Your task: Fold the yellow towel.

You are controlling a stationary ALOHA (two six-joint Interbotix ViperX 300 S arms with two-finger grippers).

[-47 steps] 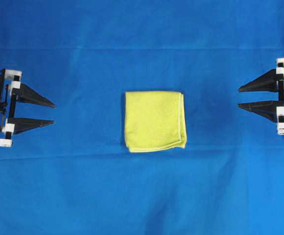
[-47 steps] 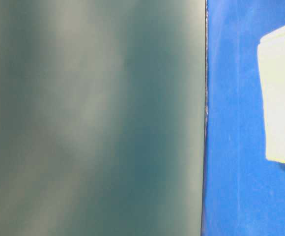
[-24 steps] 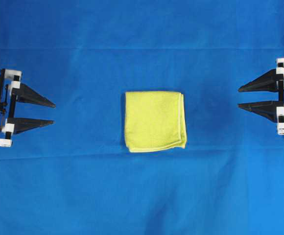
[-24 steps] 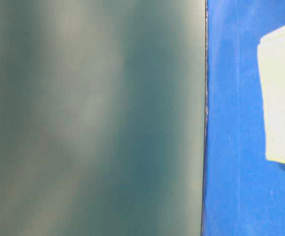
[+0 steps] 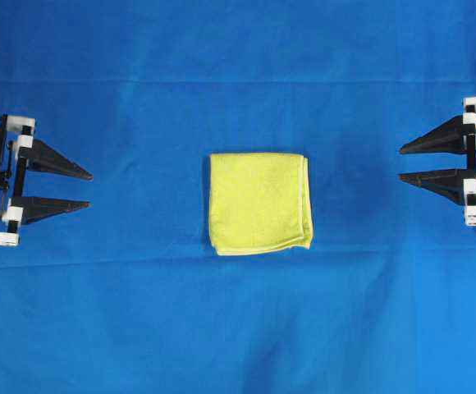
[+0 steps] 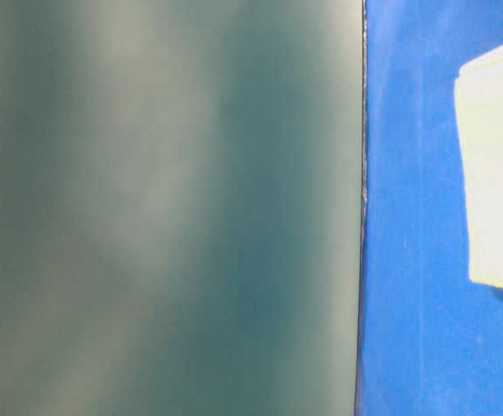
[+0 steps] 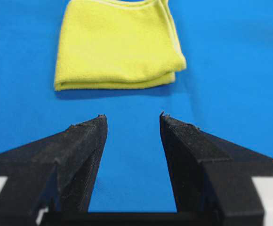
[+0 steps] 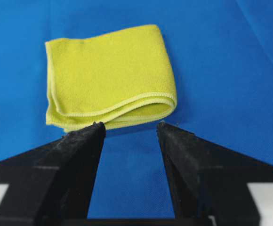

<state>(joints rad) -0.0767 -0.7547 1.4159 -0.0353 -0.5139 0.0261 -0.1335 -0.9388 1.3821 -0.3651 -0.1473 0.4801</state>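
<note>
Yellow towel mid blue cloth, already folded; soft, light, floppy — pinch layered hem edge. Left gripper and right gripper both open, empty, well apart.

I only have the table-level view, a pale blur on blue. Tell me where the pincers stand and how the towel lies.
Observer: Both are parked at the edges, left pincer and right pincer, open and empty.
Operator: Report the towel.
Observer: The yellow towel lies folded at the middle of the blue cloth, touched by neither.
Operator: Say where its layered hems are.
Observer: They face the right pincer; the rounded fold faces the left.
</note>
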